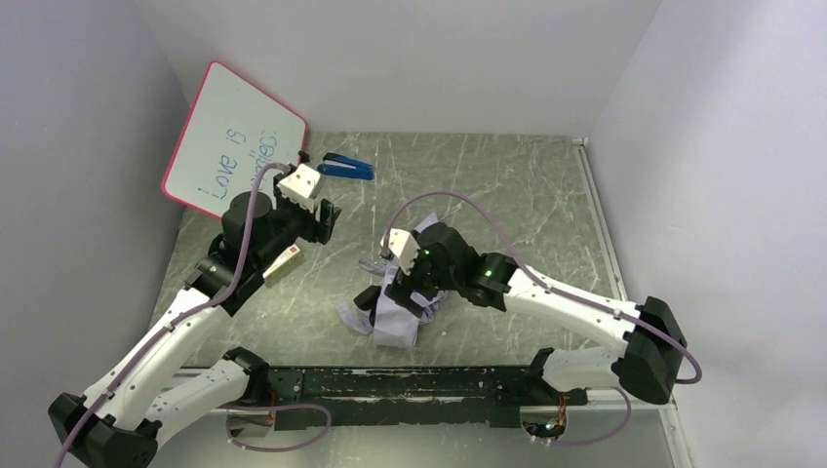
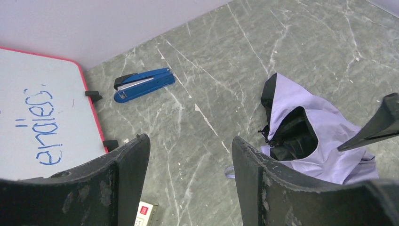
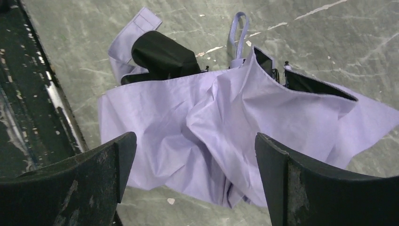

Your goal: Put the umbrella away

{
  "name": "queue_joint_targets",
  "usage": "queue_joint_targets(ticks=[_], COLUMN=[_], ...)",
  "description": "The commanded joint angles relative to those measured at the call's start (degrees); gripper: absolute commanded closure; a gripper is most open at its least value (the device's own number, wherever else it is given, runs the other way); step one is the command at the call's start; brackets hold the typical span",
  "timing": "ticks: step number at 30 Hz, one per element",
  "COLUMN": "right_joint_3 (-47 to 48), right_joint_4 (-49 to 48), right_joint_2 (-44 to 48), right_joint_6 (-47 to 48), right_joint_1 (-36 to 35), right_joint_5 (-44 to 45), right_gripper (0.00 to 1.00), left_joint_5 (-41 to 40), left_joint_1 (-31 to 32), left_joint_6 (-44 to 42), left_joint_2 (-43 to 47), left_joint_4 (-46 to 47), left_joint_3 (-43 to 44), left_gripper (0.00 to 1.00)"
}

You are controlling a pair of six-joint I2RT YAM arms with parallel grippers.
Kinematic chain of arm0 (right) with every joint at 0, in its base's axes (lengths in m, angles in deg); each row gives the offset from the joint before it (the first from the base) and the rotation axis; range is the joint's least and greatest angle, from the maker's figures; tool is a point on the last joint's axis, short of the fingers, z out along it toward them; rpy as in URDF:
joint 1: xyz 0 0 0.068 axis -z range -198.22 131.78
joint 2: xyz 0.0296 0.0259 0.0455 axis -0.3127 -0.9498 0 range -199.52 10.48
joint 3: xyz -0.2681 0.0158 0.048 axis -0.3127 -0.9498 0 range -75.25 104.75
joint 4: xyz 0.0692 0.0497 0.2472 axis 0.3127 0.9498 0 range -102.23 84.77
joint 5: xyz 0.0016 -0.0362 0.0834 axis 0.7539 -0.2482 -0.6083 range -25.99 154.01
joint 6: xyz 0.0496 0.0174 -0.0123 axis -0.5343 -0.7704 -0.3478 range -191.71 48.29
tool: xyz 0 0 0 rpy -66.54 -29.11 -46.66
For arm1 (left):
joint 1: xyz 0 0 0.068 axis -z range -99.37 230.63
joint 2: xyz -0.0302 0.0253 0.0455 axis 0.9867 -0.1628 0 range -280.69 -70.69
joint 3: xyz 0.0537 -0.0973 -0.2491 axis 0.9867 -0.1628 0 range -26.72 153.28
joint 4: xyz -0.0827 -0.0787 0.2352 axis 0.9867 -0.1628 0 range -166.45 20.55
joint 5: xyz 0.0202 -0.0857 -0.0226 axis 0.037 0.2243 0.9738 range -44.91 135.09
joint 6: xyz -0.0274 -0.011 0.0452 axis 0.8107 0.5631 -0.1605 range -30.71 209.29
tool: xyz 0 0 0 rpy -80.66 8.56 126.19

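Observation:
The umbrella (image 1: 393, 319) lies collapsed and crumpled on the green marbled table, lilac fabric outward with black lining showing in the folds. My right gripper (image 1: 414, 288) hovers just above it, open wide; in the right wrist view the umbrella (image 3: 226, 122) fills the space under the right gripper (image 3: 195, 141), with its wrist loop (image 3: 240, 30) at the far side. Nothing is between the jaws. My left gripper (image 1: 325, 219) hangs open over bare table, left of the umbrella (image 2: 324, 136). The left gripper (image 2: 190, 141) holds nothing.
A red-framed whiteboard (image 1: 234, 136) leans at the back left. A blue stapler (image 1: 348, 167) lies beside it. A small box (image 1: 283, 263) sits under the left arm. A black rail (image 1: 410, 382) runs along the near edge. Walls close in three sides.

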Motion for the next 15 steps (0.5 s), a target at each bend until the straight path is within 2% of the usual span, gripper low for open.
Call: queue_joint_targets(ticks=[1, 11, 15], right_joint_3=[0.31, 2.20, 2.14], right_joint_4=[-3.49, -3.31, -2.78], right_joint_2=[-4.74, -17.30, -21.18], right_joint_6=[4.51, 5.92, 5.75], right_joint_1=[-0.82, -1.67, -1.45], right_joint_5=[2.07, 15.05, 17.52], right_gripper=[0.00, 0.00, 0.00], left_joint_5=[-1.75, -1.98, -1.57], left_joint_1=[-0.34, -0.34, -0.34], left_joint_6=[0.30, -0.67, -0.39], left_joint_2=[1.05, 1.66, 1.55], left_joint_4=[-0.71, -1.82, -1.37], left_joint_3=[-0.76, -0.99, -1.57], left_gripper=[0.31, 0.31, 0.31])
